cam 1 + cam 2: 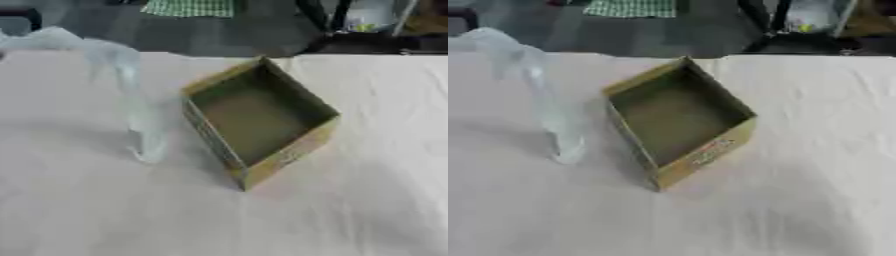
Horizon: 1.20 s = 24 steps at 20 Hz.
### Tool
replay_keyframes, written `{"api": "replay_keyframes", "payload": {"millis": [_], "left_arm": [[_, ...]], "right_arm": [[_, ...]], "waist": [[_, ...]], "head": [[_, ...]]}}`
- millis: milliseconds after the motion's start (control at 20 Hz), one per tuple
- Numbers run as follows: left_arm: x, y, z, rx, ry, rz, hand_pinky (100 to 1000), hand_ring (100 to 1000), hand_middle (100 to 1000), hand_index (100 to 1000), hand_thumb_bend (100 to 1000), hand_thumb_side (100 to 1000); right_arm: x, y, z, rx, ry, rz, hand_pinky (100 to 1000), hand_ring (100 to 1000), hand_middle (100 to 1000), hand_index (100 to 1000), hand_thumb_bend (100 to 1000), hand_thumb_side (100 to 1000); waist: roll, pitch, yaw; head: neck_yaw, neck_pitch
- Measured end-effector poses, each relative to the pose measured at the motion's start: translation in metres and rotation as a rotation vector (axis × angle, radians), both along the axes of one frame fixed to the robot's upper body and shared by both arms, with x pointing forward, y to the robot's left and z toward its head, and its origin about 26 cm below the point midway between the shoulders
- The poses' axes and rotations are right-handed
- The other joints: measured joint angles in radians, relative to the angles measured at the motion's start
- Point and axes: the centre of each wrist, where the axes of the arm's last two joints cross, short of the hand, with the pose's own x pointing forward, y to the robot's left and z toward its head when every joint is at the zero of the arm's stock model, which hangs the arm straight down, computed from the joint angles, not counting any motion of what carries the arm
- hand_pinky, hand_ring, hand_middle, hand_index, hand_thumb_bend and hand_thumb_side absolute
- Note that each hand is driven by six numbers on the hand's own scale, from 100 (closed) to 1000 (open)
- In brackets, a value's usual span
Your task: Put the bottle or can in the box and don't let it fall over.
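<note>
An open yellow-green cardboard box [261,117] sits turned at an angle in the middle of the white-covered table [367,210]; I can see its dull green inside and nothing in it. Left of the box, a pale see-through smear [131,100] runs from the table's far left corner down to a spot near the box's left wall. It looks like a clear bottle blurred in motion, but I cannot make out its shape, nor whether it stands upright. Neither of my hands shows in either view.
A white cloth covers the whole table, with open cloth in front of and to the right of the box. Beyond the far edge is dark floor with a green checked cloth [188,7] and dark furniture legs [328,17].
</note>
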Motion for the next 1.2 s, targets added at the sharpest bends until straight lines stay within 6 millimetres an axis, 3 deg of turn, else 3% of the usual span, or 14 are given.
{"api": "replay_keyframes", "payload": {"millis": [200,250,900,1200], "left_arm": [[-0.001,0.002,-0.002,-0.017,0.049,-0.014,1000,1000,1000,916,818,705],[-0.001,0.002,-0.002,-0.021,0.055,-0.02,1000,1000,1000,1000,772,699],[-0.001,0.003,-0.001,-0.07,0.045,-0.04,1000,1000,1000,911,799,712],[0.004,-0.015,0.001,-0.328,0.102,-0.244,965,1000,985,908,797,700]], "right_arm": [[0.0,0.0,0.0,-0.001,0.0,0.0,840,908,1000,1000,100,649],[0.0,0.0,0.0,-0.001,0.001,-0.001,840,908,1000,1000,100,649],[0.0,0.0,0.0,-0.005,0.002,-0.001,840,908,1000,1000,100,649],[0.0,0.0,0.0,-0.006,0.003,0.0,840,907,1000,1000,100,648]], "waist": [[0.0,0.0,0.0],[-0.001,0.0,0.0],[-0.001,0.0,0.0],[-0.003,0.0,-0.003]], "head": [[0.002,0.0],[0.002,0.0],[0.007,0.0],[0.012,0.0]]}}
